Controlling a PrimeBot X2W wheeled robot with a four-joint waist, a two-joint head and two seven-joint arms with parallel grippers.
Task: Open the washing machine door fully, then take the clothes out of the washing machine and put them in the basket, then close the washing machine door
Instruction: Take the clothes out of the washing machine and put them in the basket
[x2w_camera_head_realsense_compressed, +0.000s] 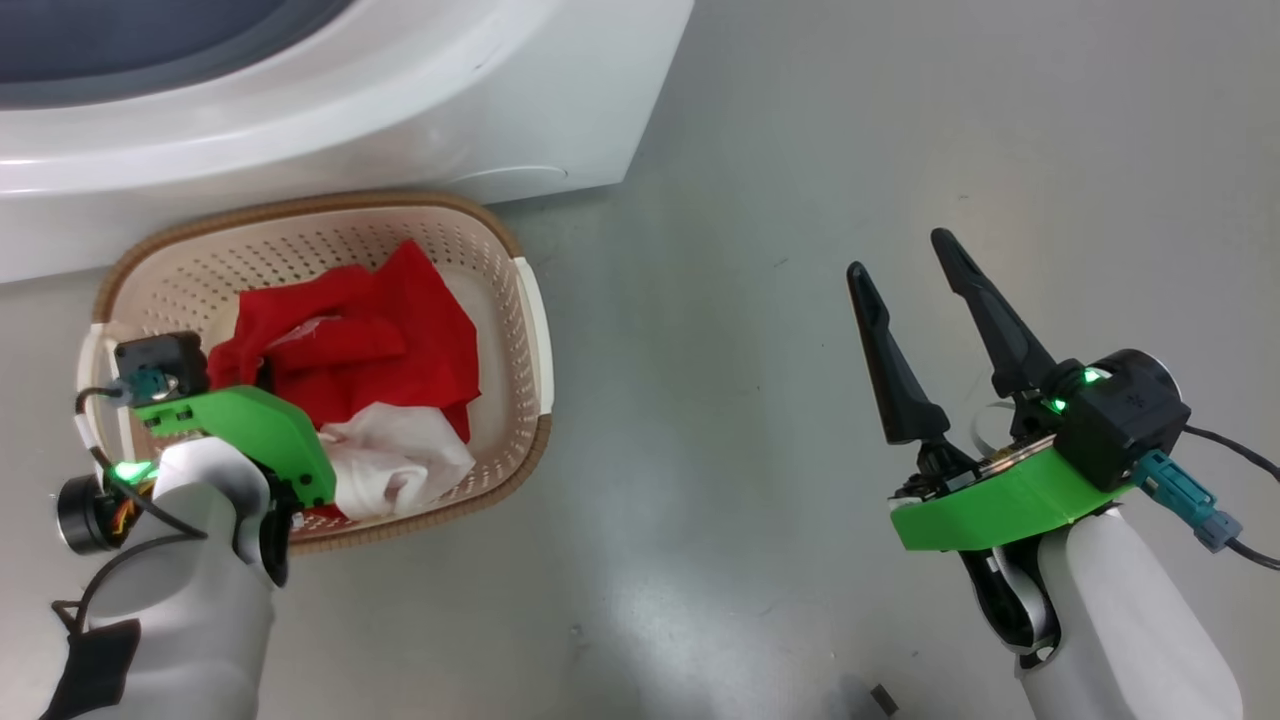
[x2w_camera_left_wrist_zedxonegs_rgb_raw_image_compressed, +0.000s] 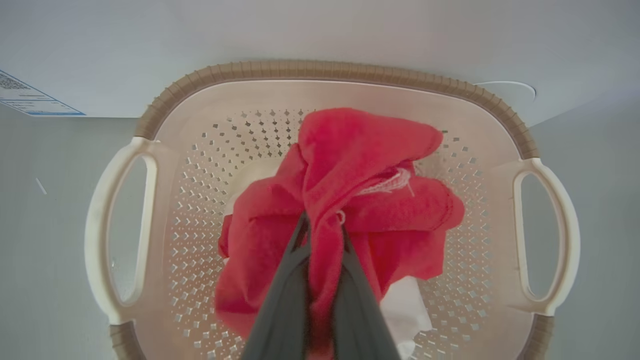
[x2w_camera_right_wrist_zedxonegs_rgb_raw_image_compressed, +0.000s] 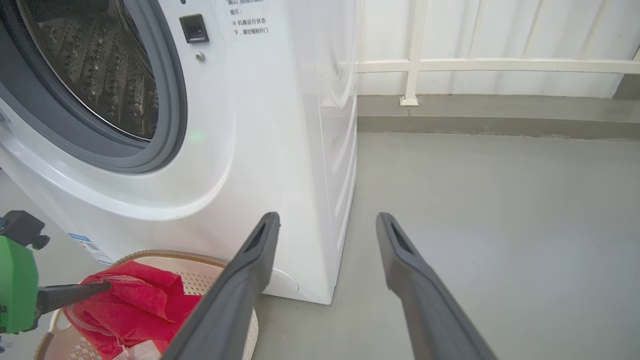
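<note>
The cream basket (x2w_camera_head_realsense_compressed: 300, 205) (x2w_camera_left_wrist_zedxonegs_rgb_raw_image_compressed: 325, 70) (x2w_camera_right_wrist_zedxonegs_rgb_raw_image_compressed: 165, 256) stands on the floor against the front of the white washing machine (x2w_camera_head_realsense_compressed: 400, 100) (x2w_camera_right_wrist_zedxonegs_rgb_raw_image_compressed: 260, 125). The red clothes (x2w_camera_head_realsense_compressed: 370, 340) (x2w_camera_left_wrist_zedxonegs_rgb_raw_image_compressed: 360, 150) (x2w_camera_right_wrist_zedxonegs_rgb_raw_image_compressed: 135, 300) with white panels lie bunched inside it. My left gripper (x2w_camera_left_wrist_zedxonegs_rgb_raw_image_compressed: 324, 225) reaches down into the basket, shut on a fold of the red fabric that is lifted slightly. My right gripper (x2w_camera_head_realsense_compressed: 900, 255) (x2w_camera_right_wrist_zedxonegs_rgb_raw_image_compressed: 327, 220) hangs open and holds nothing, over bare floor to the right of the basket. The machine's mouth is uncovered, showing the steel drum (x2w_camera_right_wrist_zedxonegs_rgb_raw_image_compressed: 95, 65) and grey gasket (x2w_camera_right_wrist_zedxonegs_rgb_raw_image_compressed: 172, 100). The washing machine door is out of view.
Grey floor (x2w_camera_head_realsense_compressed: 750, 300) stretches to the right of the machine and basket. A white railing (x2w_camera_right_wrist_zedxonegs_rgb_raw_image_compressed: 415, 65) and a low kerb run along the back. A small blue label (x2w_camera_left_wrist_zedxonegs_rgb_raw_image_compressed: 30, 95) sits low on the machine's front. A small dark scrap (x2w_camera_head_realsense_compressed: 882, 697) lies on the floor near my right forearm.
</note>
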